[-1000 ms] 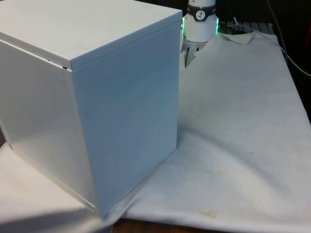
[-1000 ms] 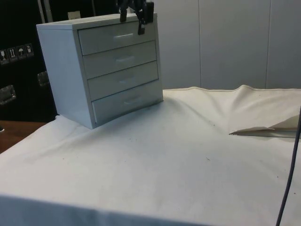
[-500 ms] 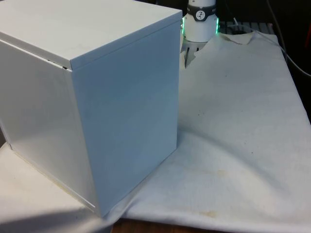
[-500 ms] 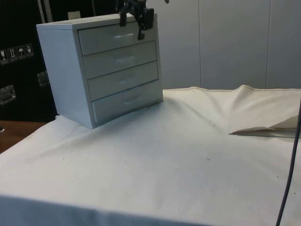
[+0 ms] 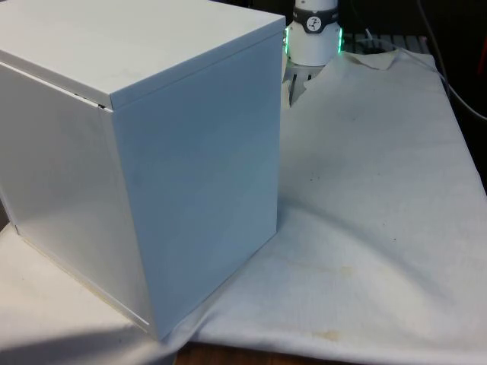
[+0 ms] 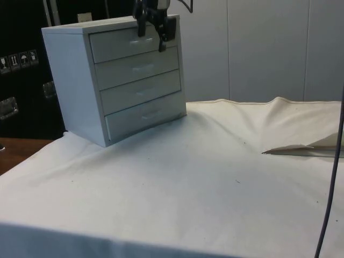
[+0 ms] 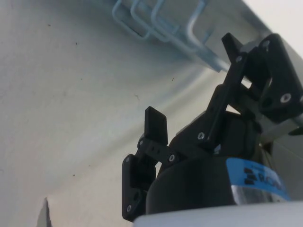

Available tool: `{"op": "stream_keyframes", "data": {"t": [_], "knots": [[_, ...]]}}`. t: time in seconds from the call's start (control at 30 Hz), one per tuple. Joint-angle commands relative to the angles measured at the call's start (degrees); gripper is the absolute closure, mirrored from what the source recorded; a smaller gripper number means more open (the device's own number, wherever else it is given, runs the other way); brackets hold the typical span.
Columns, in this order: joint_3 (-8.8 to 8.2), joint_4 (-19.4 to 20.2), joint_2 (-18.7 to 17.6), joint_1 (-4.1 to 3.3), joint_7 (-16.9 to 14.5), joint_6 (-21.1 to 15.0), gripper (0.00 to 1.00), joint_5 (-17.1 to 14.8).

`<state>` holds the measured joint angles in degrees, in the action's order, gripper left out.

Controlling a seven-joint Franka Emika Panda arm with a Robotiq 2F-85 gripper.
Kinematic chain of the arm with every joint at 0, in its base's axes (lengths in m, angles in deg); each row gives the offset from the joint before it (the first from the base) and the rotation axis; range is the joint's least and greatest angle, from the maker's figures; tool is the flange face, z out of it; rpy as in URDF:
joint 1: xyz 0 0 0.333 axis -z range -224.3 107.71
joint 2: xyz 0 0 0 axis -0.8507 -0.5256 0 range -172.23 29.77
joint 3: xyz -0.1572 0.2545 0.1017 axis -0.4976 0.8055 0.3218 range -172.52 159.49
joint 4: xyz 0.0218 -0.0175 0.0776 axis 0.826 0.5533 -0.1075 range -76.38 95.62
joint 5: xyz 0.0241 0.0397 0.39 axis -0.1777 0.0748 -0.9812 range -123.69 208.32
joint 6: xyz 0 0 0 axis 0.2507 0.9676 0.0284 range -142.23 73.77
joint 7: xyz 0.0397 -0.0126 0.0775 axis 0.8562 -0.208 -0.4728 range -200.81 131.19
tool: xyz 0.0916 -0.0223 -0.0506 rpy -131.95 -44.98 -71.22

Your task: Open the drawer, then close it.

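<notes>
Your jaws [image 6: 152, 33] stand open with nothing between them, one finger [image 7: 156, 125] well apart from the other in the wrist view. In the side view they hang in front of the top drawer [image 6: 133, 44] of the chest of drawers [image 6: 115, 78], at the drawer's end nearer the back wall, fingertips pointing down across its face. I cannot tell whether they touch the drawer front or hover just off it.

The relation your next move turns on: the top drawer's handle [image 6: 142, 40] is a thin bar lying along the drawer front, near its middle, and it sits beside your jaws, toward the chest's dark-cabinet end, not between the fingers. The wrist view shows the handles stacked [image 7: 161, 26] ahead of the fingers, all still apart from them. By my reading you need to shift along the drawer face until the bar lies between the fingers, crossing it, before you close and pull straight out from the front.

All four drawers look shut, so the opening has not begun. The chest stands on the white cloth [image 6: 188, 177] of the desk, at the front view's left [image 5: 144, 152], its back and side turned to that camera.
</notes>
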<state>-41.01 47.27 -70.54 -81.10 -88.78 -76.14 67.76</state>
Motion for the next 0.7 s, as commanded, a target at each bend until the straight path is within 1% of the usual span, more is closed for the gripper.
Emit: {"op": "stream_keyframes", "data": {"t": [0.0, 0.1, 0.13, 0.17, 0.33, 0.37, 0.4, 0.43, 0.63, 0.67], "knots": [[-0.17, -0.11, -0.52, 0.23, 0.40, -1.09, 0.00, 0.80], [-0.57, -0.11, -1.26, 0.23, 0.29, -1.95, 0.00, 0.63], [-0.40, 0.00, -0.80, 0.06, 0.00, -0.92, 0.00, 0.00], [-0.69, -0.17, -1.43, 0.17, 0.29, -2.12, 0.00, 0.63], [-0.97, -0.11, -2.06, 0.11, 0.46, -2.98, 0.00, 0.52], [-0.97, -0.06, -2.06, 0.11, 0.46, -2.98, 0.00, 0.52], [-0.86, 0.00, -1.60, 0.00, 0.06, -2.01, 0.00, 0.00], [-0.97, 0.00, -2.06, 0.11, 0.46, -2.98, 0.00, 0.46], [-0.63, 0.34, -1.83, -0.06, 0.97, -2.69, 0.00, 0.46], [-0.63, 0.23, -1.55, -0.06, 0.46, -2.01, 0.00, 0.00]]}}
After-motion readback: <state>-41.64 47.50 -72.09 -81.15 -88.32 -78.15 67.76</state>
